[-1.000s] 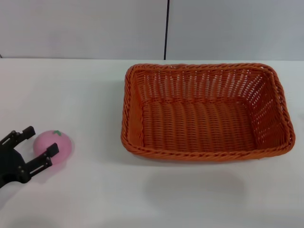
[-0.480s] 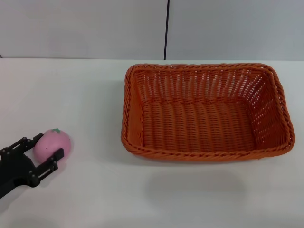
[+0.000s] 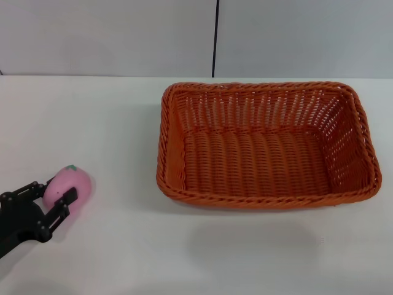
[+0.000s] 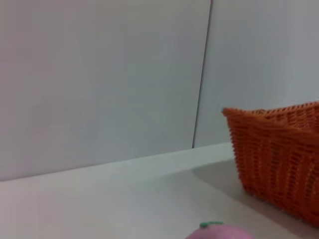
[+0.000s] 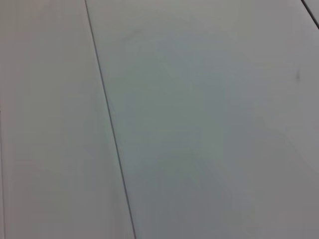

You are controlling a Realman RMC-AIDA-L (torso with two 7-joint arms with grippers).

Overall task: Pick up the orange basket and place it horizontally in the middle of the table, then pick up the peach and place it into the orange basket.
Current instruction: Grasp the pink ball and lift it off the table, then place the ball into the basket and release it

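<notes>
The orange basket (image 3: 264,201) lies with its long side across the white table (image 3: 98,123), right of centre, and nothing is in it. The pink peach (image 3: 72,182) with its green leaf sits at the table's near left. My left gripper (image 3: 58,190) comes in from the lower left corner, its black fingers (image 3: 64,202) pressed against both sides of the peach. In the left wrist view, the peach's top (image 4: 219,232) shows at the bottom edge and the basket's end wall (image 4: 279,159) stands at the right. My right gripper is out of view.
A grey wall with a dark vertical seam (image 3: 215,37) runs behind the table's far edge. The right wrist view shows only wall panels. White tabletop lies between the peach and the basket.
The left gripper's fingers have closed in on the peach over the last second. The peach has shifted a little and now looks narrower and tilted between them. The basket has not moved.
</notes>
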